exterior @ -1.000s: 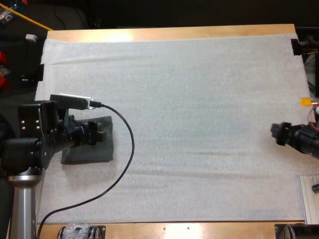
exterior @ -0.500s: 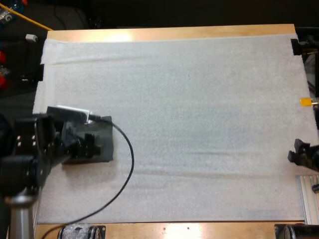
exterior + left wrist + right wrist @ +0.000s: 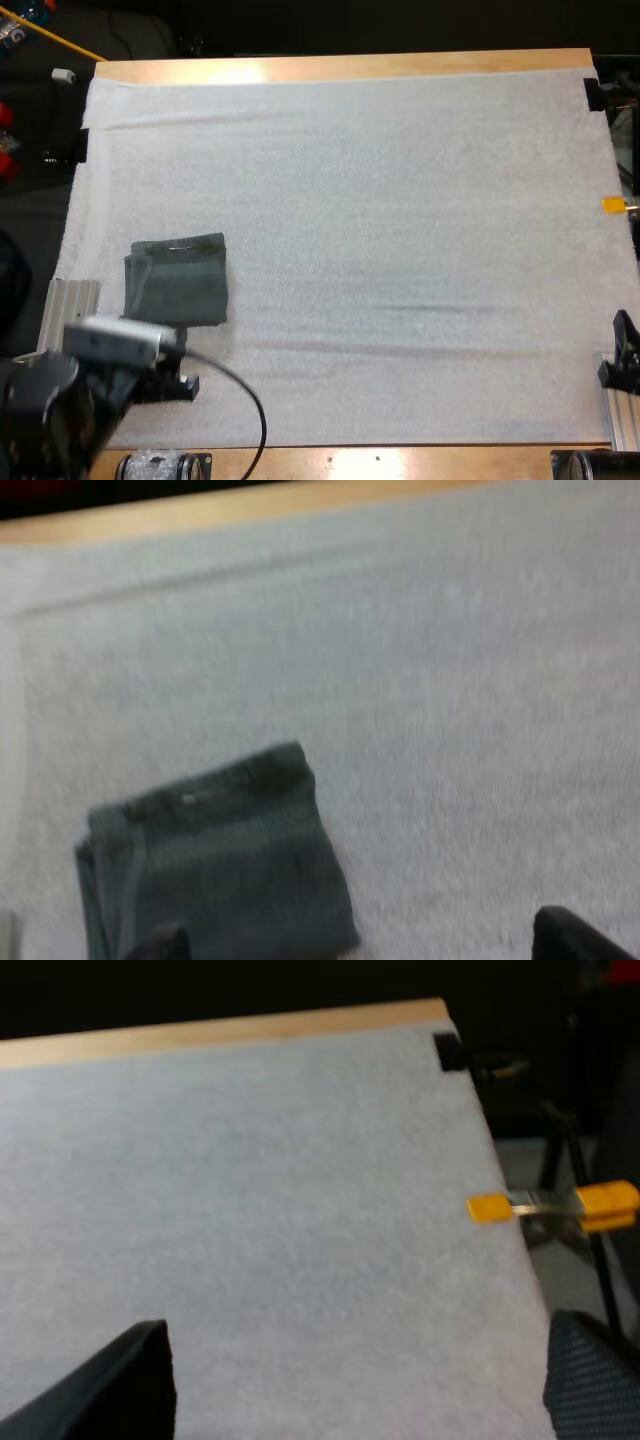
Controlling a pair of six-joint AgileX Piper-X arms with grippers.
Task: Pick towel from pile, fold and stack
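Towel (image 3: 177, 280), folded near-square, slightly askew on mat (image 3: 400, 200)

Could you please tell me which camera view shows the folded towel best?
The high view: the whole towel lies folded on the mat, all but part of its near edge visible. The left wrist view has it closer, but its near edge is cut off. The right wrist view faces the mat's far right corner.

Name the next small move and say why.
Probably draw the left gripper back to rest: it stands open and clear of the folded towel, which lies flat on the white mat; the right gripper, open too, sits at the mat's right edge.
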